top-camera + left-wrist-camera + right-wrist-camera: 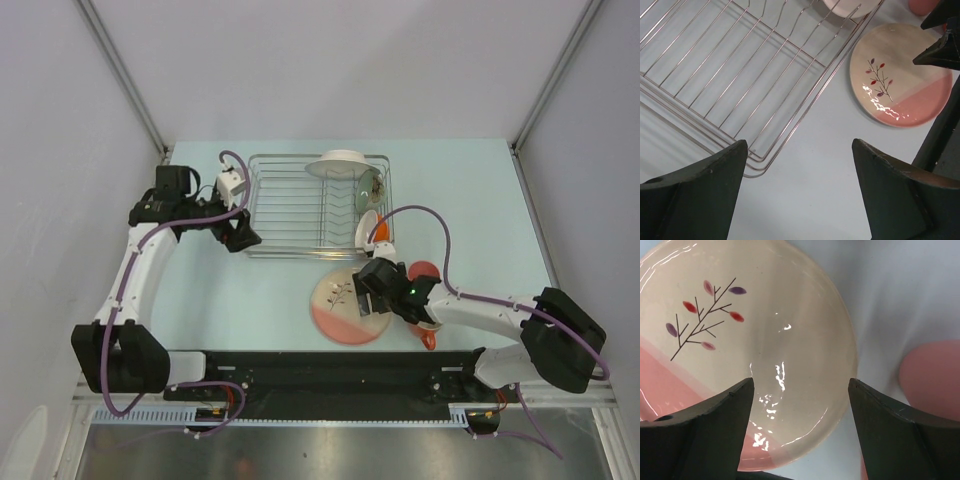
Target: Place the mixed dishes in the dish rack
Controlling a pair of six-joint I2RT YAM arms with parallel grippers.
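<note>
- Silver wire rack sits at the far middle of the pale blue desk; a white plate stands on edge at its far side.
- Cream plate with a salmon segment and a sprig lies flat on the desk, just in front of the rack's near right corner.
- Right gripper hovers over the cream plate's rim, jaws wide apart, holding nothing.
- Pink cup stands just right of the cream plate, beside the right arm.
- Left gripper hangs at the rack's near left corner, jaws wide apart and empty.
- White and orange bowls lean at the rack's near right corner; inside or outside, I cannot tell.
- Orange mug peeks from under the right arm, mostly hidden.
</note>
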